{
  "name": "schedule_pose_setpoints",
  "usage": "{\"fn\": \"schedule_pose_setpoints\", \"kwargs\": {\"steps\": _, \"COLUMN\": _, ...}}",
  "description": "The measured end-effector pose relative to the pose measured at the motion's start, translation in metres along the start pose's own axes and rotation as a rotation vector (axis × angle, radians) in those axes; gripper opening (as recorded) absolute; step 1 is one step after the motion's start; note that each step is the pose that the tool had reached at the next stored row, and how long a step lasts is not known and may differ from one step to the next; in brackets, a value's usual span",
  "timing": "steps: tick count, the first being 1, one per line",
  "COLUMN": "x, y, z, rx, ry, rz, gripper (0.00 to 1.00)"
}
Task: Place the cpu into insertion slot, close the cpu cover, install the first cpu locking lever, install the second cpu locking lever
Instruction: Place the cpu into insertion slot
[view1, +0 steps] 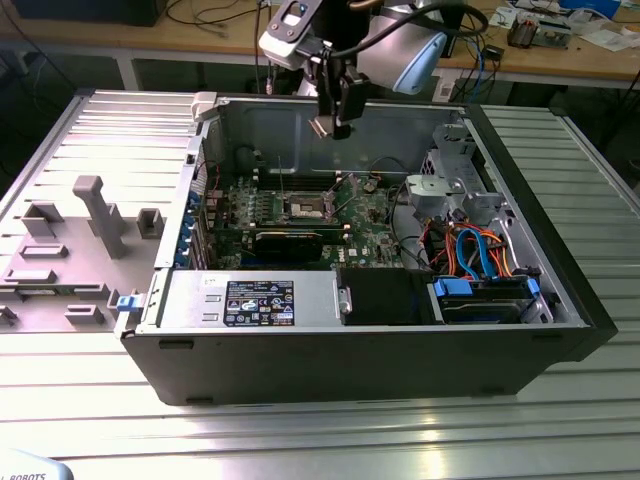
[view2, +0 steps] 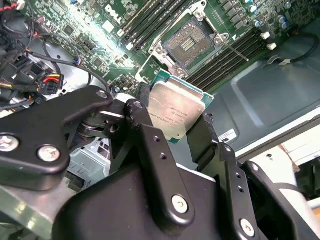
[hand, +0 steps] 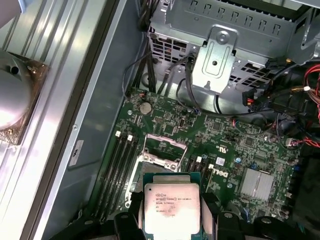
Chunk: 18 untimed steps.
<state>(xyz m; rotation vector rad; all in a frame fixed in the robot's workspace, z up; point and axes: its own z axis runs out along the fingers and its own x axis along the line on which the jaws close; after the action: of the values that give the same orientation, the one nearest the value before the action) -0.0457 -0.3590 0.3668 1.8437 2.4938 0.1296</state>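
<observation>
My gripper (view1: 335, 122) hangs above the open computer case, over its motherboard, shut on the cpu (view1: 322, 127). In both wrist views the cpu (view2: 176, 111) (hand: 171, 207) is a flat square chip with a pale metal top, clamped at two opposite edges by the black fingers (view2: 204, 131). Below it, on the green motherboard (view1: 365, 225), lies the insertion slot (view1: 305, 208) (view2: 187, 44), its dark centre uncovered. The cpu cover (hand: 161, 160) stands raised at the slot's edge. A thin locking lever (view2: 234, 48) sticks out beside the slot.
A metal drive cage (view1: 440, 185) and orange and blue cables (view1: 480, 250) fill the case at the exterior view's right. A black card (view1: 290, 243) and a power supply (view1: 250, 300) sit at the front. A grey fixture tray (view1: 80, 240) lies left of the case.
</observation>
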Motion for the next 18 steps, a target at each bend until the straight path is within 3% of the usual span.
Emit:
{"fn": "schedule_pose_setpoints", "kwargs": {"steps": 3, "x": 0.0000, "y": 0.0000, "z": 0.0000, "rx": -0.0005, "ry": -0.0029, "rz": 0.033, "gripper": 0.55}}
{"fn": "schedule_pose_setpoints", "kwargs": {"steps": 18, "x": 0.0000, "y": 0.0000, "z": 0.0001, "rx": -0.0007, "ry": -0.0035, "rz": 0.039, "gripper": 0.55}}
